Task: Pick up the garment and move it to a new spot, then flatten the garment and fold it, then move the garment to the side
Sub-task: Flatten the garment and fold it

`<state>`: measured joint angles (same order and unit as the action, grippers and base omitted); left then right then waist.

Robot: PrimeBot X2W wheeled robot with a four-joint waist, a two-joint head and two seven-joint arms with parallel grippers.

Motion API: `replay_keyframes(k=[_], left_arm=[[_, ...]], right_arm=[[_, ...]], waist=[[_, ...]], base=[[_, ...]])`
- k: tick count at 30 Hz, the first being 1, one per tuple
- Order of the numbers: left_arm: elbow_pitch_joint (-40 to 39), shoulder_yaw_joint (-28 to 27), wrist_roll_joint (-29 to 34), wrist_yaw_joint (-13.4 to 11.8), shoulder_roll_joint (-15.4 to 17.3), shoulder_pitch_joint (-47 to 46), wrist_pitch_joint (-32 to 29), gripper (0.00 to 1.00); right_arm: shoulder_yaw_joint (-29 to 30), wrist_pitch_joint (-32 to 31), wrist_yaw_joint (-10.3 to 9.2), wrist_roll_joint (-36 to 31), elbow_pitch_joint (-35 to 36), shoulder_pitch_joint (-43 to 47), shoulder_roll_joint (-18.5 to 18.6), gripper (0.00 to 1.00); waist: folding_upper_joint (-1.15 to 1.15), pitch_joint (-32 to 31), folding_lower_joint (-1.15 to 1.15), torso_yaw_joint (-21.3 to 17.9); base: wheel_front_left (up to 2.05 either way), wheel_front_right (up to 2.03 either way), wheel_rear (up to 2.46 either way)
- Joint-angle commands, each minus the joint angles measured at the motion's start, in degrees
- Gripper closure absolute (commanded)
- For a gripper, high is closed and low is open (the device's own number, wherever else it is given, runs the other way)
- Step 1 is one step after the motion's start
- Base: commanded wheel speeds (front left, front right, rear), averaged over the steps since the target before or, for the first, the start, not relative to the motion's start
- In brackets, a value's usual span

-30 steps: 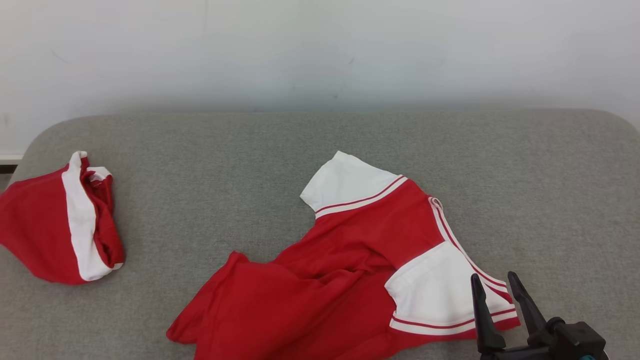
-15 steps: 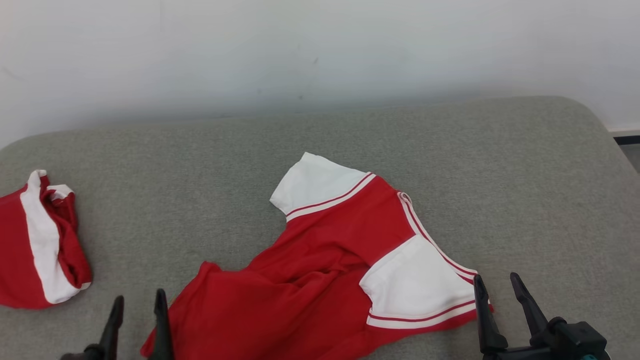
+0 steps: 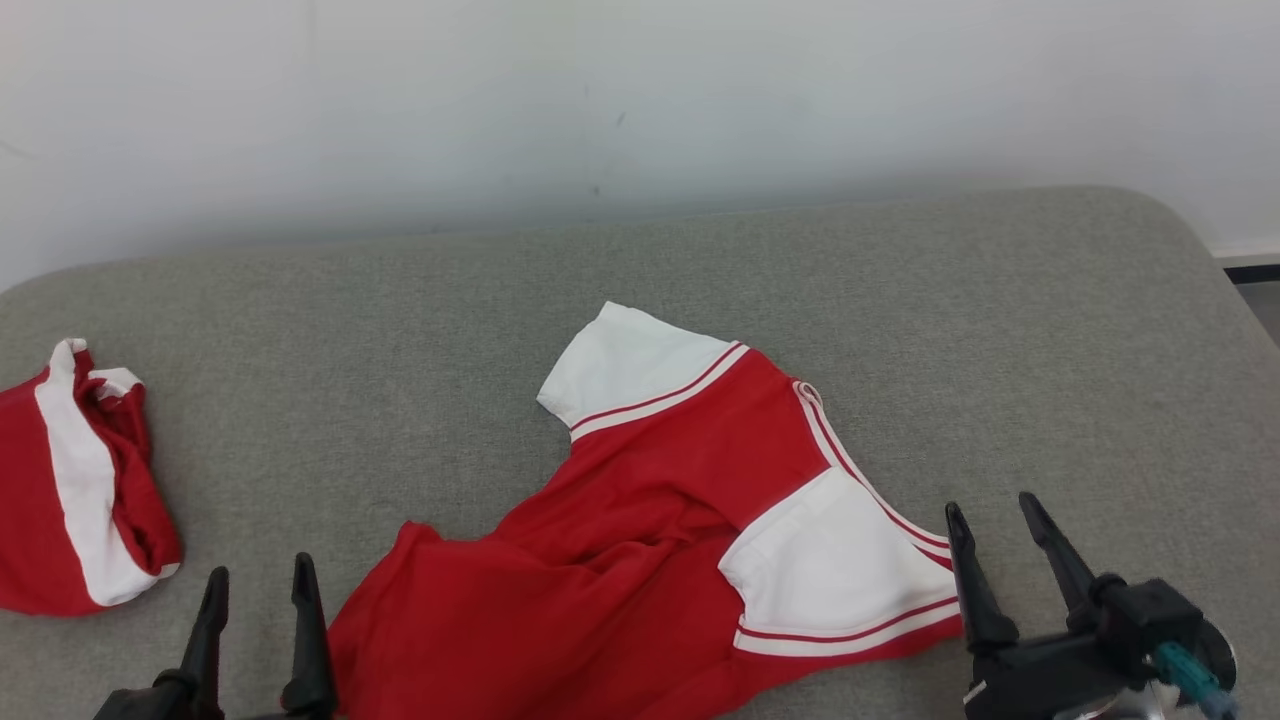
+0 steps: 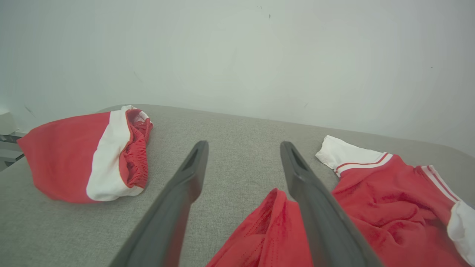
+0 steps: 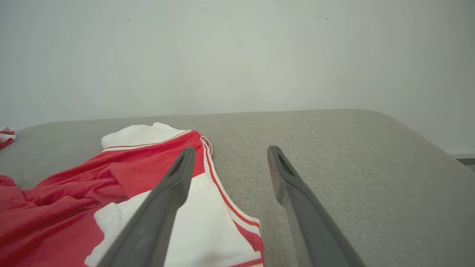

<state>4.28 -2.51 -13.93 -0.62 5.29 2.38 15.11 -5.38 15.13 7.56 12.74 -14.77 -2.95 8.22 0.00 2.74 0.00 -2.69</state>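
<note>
Left gripper (image 3: 257, 570) and right gripper (image 3: 988, 505) are seen parted and empty over the grey cushion (image 3: 900, 300), where the red-and-white jersey (image 3: 640, 560) is laid rumpled. Light and limp, it is judged best pinched at hem and sleeve edge. The left is poised low by the hem, the right beside the white sleeve, fingers pointed forward.

Red garment (image 3: 700, 470), white red-striped sleeves, lying unfolded and rumpled; sleeves flat, lower body bunched toward near left.
</note>
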Motion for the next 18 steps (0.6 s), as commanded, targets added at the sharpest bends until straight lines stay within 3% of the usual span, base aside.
replay_keyframes(k=[1,6,10,18], left_arm=[[0.28,-0.01,0.56,0.37,-0.35,-0.94,0.05,0.0],[1.11,0.69,1.36,1.65,-1.36,-2.24,0.05,0.0],[2.14,1.33,1.54,2.65,-1.97,-3.89,0.05,0.0],[3.16,3.06,0.18,3.27,-2.39,-6.8,0.05,0.0]], right_arm=[[-0.63,0.03,-0.14,-0.35,-0.88,-2.11,1.34,0.0],[-4.52,-1.65,-0.15,0.37,-6.72,-11.05,5.21,0.0],[-8.75,-6.57,-0.15,2.14,-13.89,-21.45,8.16,0.0],[-16.35,-13.17,-0.14,5.64,-25.64,-35.82,11.35,0.0]], waist=[[0.0,0.29,0.0,0.86],[0.0,1.62,0.0,3.88],[0.0,3.83,0.0,7.42],[0.0,8.1,0.0,13.21]], base=[[0.0,0.0,0.0],[0.0,0.0,0.0],[0.0,0.0,0.0],[0.0,0.0,0.0]])
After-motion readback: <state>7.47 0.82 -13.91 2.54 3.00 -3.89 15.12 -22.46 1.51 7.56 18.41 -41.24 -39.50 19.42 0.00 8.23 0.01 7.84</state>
